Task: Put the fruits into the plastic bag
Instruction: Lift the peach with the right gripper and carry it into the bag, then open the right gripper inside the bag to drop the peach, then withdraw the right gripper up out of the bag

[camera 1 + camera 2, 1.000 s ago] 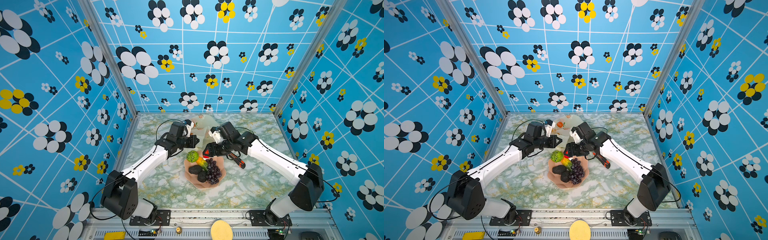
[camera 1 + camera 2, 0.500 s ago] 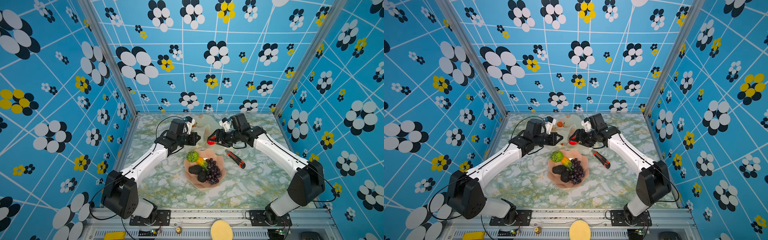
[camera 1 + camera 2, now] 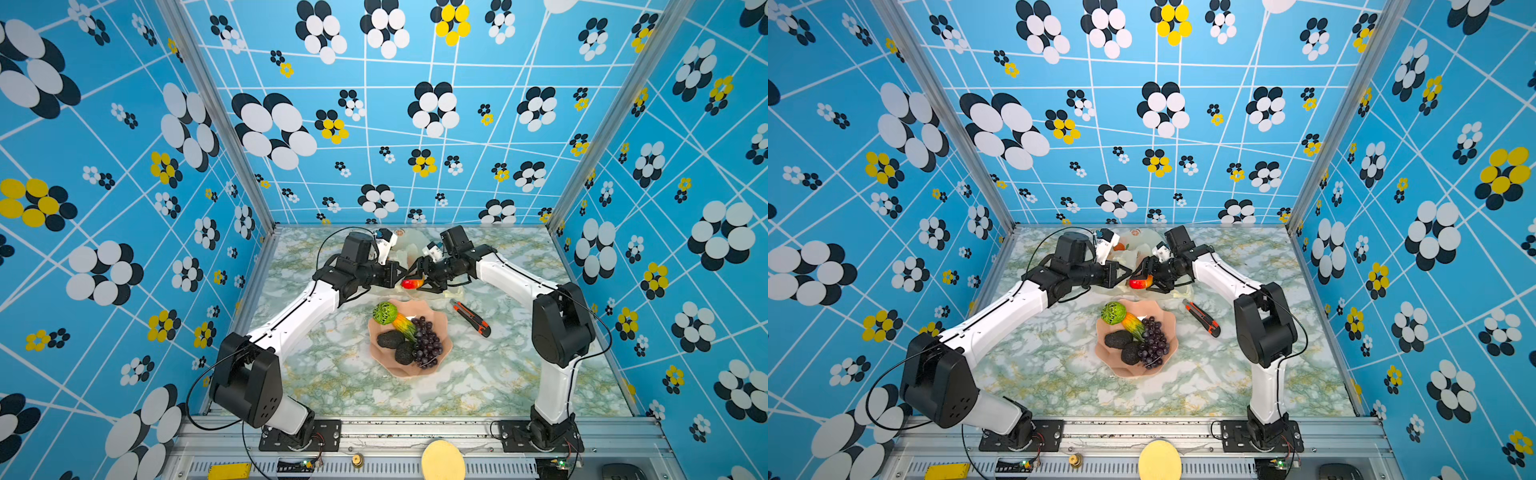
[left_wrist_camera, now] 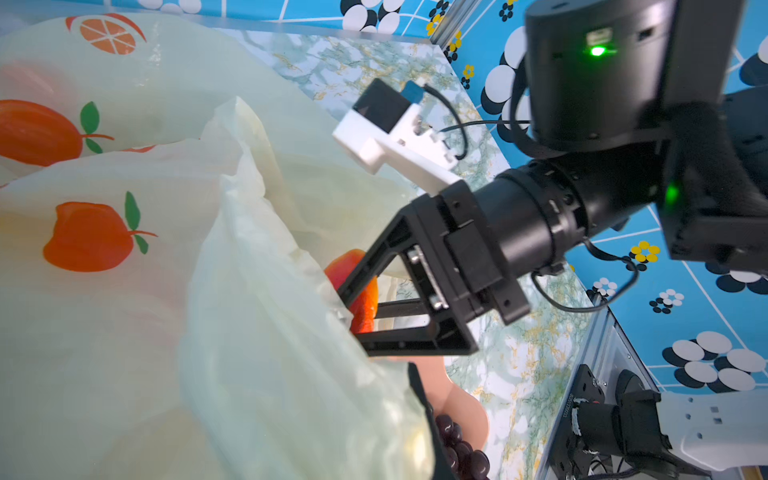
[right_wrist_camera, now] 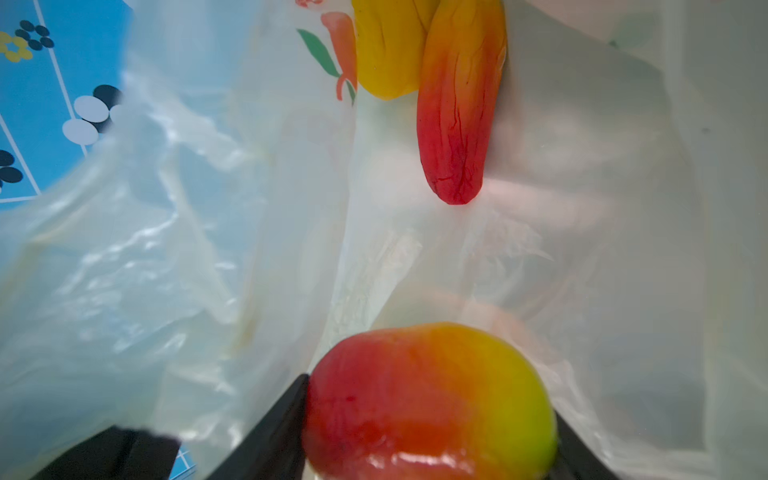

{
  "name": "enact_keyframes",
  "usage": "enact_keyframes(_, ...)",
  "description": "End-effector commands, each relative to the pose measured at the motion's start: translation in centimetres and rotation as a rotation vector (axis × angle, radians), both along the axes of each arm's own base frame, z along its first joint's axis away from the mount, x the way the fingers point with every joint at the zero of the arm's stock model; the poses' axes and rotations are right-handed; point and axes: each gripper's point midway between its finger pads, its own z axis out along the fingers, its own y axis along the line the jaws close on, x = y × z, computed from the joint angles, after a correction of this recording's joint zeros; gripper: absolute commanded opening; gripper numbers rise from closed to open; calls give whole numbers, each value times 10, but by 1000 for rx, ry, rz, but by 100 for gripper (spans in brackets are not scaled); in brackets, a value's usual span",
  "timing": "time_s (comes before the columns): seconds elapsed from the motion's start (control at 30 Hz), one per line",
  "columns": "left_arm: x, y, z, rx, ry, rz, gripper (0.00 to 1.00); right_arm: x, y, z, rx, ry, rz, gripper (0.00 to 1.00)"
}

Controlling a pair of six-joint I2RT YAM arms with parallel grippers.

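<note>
The pale plastic bag [image 3: 409, 248] [image 3: 1133, 245] [image 4: 124, 332] lies at the back middle of the table. My left gripper [image 3: 400, 272] [image 3: 1120, 274] is shut on its raised edge. My right gripper [image 3: 414, 282] [image 3: 1143, 282] [image 4: 353, 320] [image 5: 428, 440] is shut on the red-yellow mango [image 3: 410, 284] [image 3: 1140, 283] [image 4: 362, 291] [image 5: 428, 395] at the bag's mouth. A yellow fruit [image 5: 386, 45] and a red-orange oblong one [image 5: 457, 112] lie inside. The dish holds a green ball [image 3: 384, 312], a yellow-green oblong [image 3: 405, 326], grapes [image 3: 426, 343] and two black ovals [image 3: 390, 339].
The pink scalloped dish [image 3: 442, 322] [image 3: 1168, 322] sits mid-table in front of both grippers. A red-and-black utility knife [image 3: 471, 318] [image 3: 1202, 318] lies just right of it. Patterned walls close in the back and both sides.
My right gripper has left the dish's back edge with the mango and moved back to the bag's mouth. The left gripper keeps its hold on the bag.
</note>
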Motion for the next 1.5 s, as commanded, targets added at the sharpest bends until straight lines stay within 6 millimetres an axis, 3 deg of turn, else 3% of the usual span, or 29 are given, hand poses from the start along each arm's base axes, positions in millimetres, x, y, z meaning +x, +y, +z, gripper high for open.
enact_keyframes(0.0, -10, -7, 14, -40, -75, -78, 0, 13, 12, 10, 58, 6, 7, 55)
enact_keyframes(0.27, -22, -22, 23, -71, -140, -172, 0, 35, 16, -11, 30, 13, -57, 55)
enact_keyframes(0.8, -17, -33, 31, -118, -173, -220, 0, 96, 26, -52, 7, -21, -200, 58)
enact_keyframes(1.07, -22, -29, 35, -139, -182, -228, 0, 135, 9, -46, -124, -200, -262, 58)
enact_keyframes(1.47, -19, -2, 26, -167, -118, -131, 0, 166, -32, -43, -323, -364, -337, 58)
